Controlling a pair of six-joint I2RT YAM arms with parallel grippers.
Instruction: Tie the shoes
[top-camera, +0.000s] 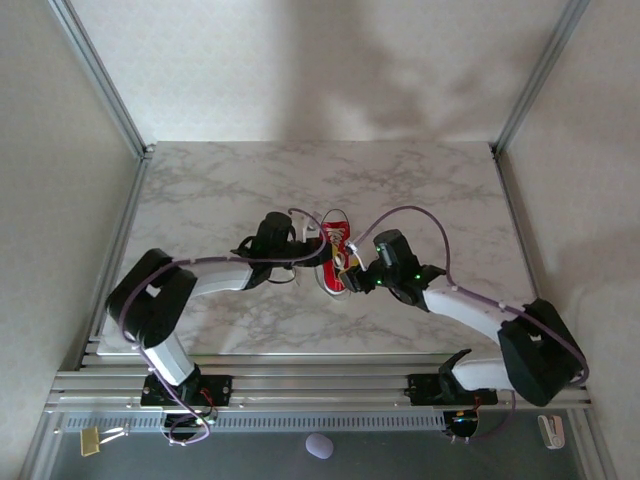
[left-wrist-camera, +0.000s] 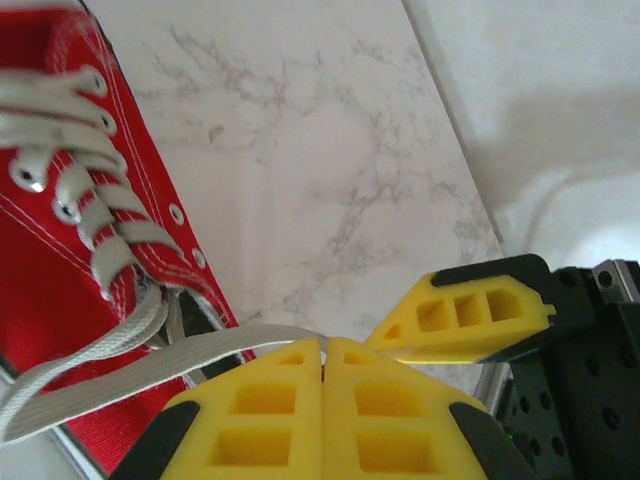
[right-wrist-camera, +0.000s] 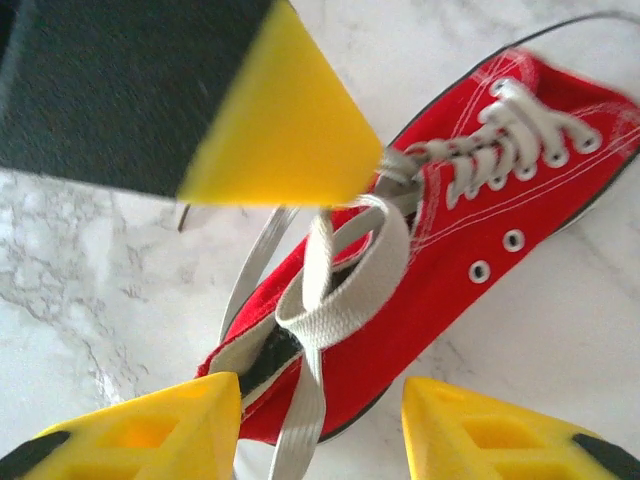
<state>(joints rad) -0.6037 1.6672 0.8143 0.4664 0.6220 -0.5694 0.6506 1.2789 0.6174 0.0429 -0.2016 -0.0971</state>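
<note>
Marble table top (top-camera: 200, 190), white with grey lines, sits between pale walls. We see two arms reaching over it from the near edge.

On the left side, the left arm (top-camera: 160, 290) bends over the table and reaches toward the middle. At its end is the left gripper (left-wrist-camera: 322, 352). Its two yellow fingers (left-wrist-camera: 265, 410) are pressed tight together. We can see a flat white lace (left-wrist-camera: 200, 352) pinched between them. The lace runs from that pinch back to the shoe's open top.

In the middle of the table lies the red shoe (top-camera: 336, 262). It is a little sneaker with a white sole, white laces and small silver rings at the lace holes. It rests on the table top, and the two grippers come at it from each side. In the right wrist view, we see a loop of lace (right-wrist-camera: 350, 270) standing up over the shoe's open top. Another strip of lace crosses it.

Just to the right of the shoe is the right gripper (right-wrist-camera: 322, 392). Its two yellow fingers stand apart with a gap between them, and they hold nothing. A loose lace end (right-wrist-camera: 298, 430) runs down through that gap. We cannot tell if it touches either finger.

Past it, the right arm (top-camera: 480, 310) stretches back to its base at the table's near edge.
</note>
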